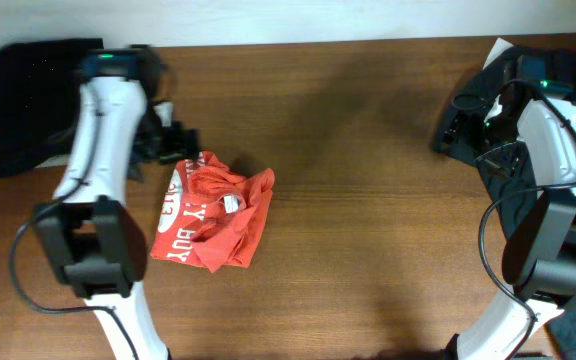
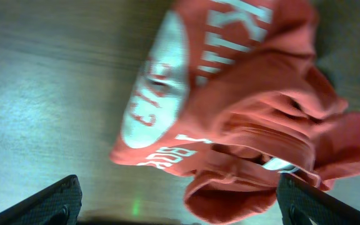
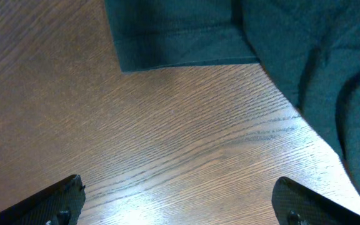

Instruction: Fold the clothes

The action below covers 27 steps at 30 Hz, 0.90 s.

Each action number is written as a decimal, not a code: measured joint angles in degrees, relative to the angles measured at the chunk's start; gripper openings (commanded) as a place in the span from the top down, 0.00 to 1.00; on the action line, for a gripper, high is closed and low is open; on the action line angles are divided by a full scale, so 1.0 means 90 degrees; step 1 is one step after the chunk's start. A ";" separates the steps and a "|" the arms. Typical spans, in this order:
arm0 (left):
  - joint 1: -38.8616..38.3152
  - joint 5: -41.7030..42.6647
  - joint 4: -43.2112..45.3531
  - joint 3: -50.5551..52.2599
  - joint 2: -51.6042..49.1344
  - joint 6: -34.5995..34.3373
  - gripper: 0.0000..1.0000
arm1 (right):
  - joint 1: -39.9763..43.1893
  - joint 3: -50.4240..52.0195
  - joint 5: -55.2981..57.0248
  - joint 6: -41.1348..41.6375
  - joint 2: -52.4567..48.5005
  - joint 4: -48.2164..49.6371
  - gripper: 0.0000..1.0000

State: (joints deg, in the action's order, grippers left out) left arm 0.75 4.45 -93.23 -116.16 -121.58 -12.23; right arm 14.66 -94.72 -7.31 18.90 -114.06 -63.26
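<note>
The red-orange T-shirt [image 1: 215,215] lies crumpled in a heap on the wooden table, left of centre, with white lettering showing on its left side. In the left wrist view the T-shirt [image 2: 242,112] fills the upper right, its lower folds reaching between the fingertips. My left gripper [image 1: 180,143] hovers at the shirt's top-left edge; its fingers are wide apart [image 2: 180,203] and hold nothing. My right gripper [image 1: 458,125] is far off at the upper right, open [image 3: 180,200] over bare wood.
A dark garment [image 1: 28,100] lies at the table's back left corner. More dark cloth [image 3: 280,56] lies by the right arm at the back right. The table [image 1: 368,220] is brown wood with a pale wall behind.
</note>
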 measured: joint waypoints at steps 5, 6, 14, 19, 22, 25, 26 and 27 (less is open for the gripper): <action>0.0250 0.0882 0.0833 0.0369 0.0002 0.1120 0.01 | 0.0000 0.0000 0.0000 -0.0002 0.0000 -0.0010 0.01; 0.0233 0.0991 0.1042 0.0593 0.0000 0.1241 0.03 | 0.0000 0.0000 -0.0002 -0.0002 0.0000 0.0000 0.01; -0.0529 0.1343 0.1851 0.1224 -0.0007 0.1719 0.21 | 0.0000 0.0000 -0.0002 0.0000 0.0000 0.0000 0.01; -0.0525 0.1338 0.1496 0.1231 -0.0209 0.1780 0.62 | 0.0000 0.0000 0.0000 -0.0002 0.0000 0.0000 0.01; -0.0525 0.1341 0.1331 0.1236 -0.0209 0.1790 0.66 | 0.0000 0.0000 0.0000 -0.0002 0.0000 0.0000 0.01; -0.0525 0.1280 0.1345 0.1241 -0.0209 0.1787 0.59 | 0.0000 0.0000 0.0000 -0.0002 0.0000 0.0000 0.01; -0.0525 0.1078 0.1348 0.1243 -0.0209 0.1792 0.59 | 0.0000 0.0000 -0.0002 -0.0002 0.0000 0.0000 0.01; -0.0525 0.0799 0.1355 0.1243 -0.0209 0.1785 0.59 | 0.0000 0.0000 -0.0002 0.0000 0.0000 0.0000 0.01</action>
State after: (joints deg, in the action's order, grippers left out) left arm -3.97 11.64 -81.03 -104.97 -123.46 3.84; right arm 14.66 -94.72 -7.33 18.90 -114.06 -63.26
